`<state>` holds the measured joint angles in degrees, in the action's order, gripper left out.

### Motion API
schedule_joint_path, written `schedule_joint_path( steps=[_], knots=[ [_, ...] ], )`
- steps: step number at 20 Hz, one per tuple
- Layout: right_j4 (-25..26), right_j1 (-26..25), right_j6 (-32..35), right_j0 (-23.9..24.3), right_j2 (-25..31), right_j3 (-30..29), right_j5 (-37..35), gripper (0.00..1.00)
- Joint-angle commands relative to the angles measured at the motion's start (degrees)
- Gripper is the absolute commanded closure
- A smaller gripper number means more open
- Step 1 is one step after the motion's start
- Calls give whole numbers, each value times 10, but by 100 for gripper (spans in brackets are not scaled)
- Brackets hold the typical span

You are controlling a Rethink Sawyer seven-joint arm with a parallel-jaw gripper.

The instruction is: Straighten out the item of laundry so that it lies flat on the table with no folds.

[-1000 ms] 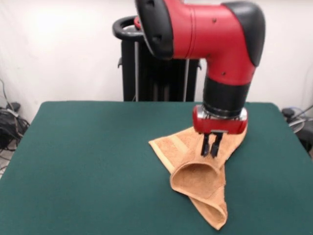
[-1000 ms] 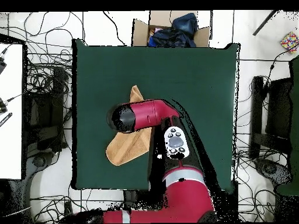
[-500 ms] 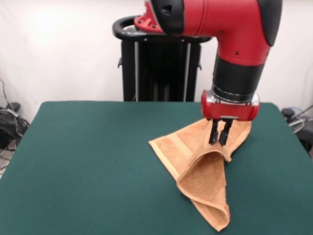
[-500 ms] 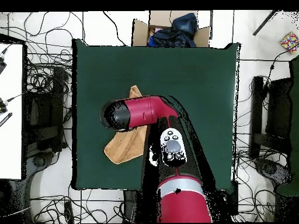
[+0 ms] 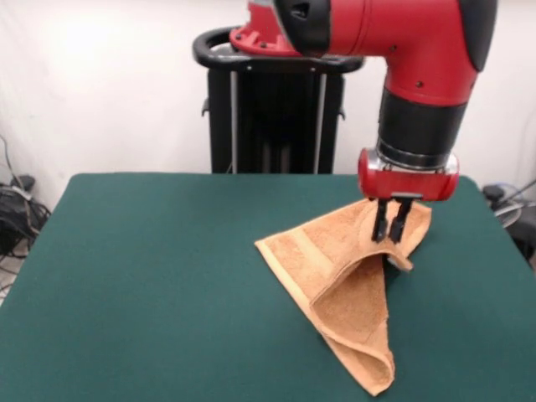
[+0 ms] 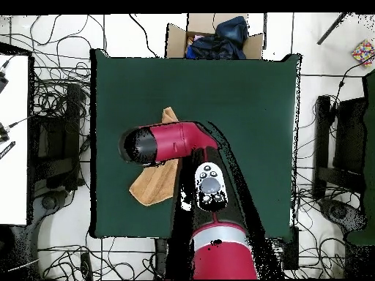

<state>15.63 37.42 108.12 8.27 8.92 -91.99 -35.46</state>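
Note:
The orange-tan towel, the item of laundry (image 5: 343, 280), lies folded on the green table (image 5: 151, 285) at the right in the front view, one point reaching toward the near edge. My gripper (image 5: 390, 237) is shut on an upper fold of the towel and holds that part raised off the table, so the cloth hangs from it like a tent. A woven band shows near the towel's left edge. From overhead the red arm (image 6: 165, 143) covers most of the towel (image 6: 150, 190); the gripper itself is hidden there.
A black stand (image 5: 272, 100) rises behind the table's far edge. Overhead, a cardboard box with dark cloth (image 6: 214, 38) sits past the table's top edge, and cables litter the floor around the table.
The gripper has risen and moved right in the front view, pulling the pinched fold of the towel up and outward. The rounded loop of cloth has stretched into a taut slope.

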Motion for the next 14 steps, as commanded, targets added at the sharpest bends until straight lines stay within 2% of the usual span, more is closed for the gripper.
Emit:
schedule_joint_path(
  steps=[1,5,14],
  knots=[
    [-47,26,129,-57,24,-72,42,100],
    [-61,41,170,-98,-5,-94,61,100],
    [-102,40,163,-131,-31,-100,72,100]
  ],
)
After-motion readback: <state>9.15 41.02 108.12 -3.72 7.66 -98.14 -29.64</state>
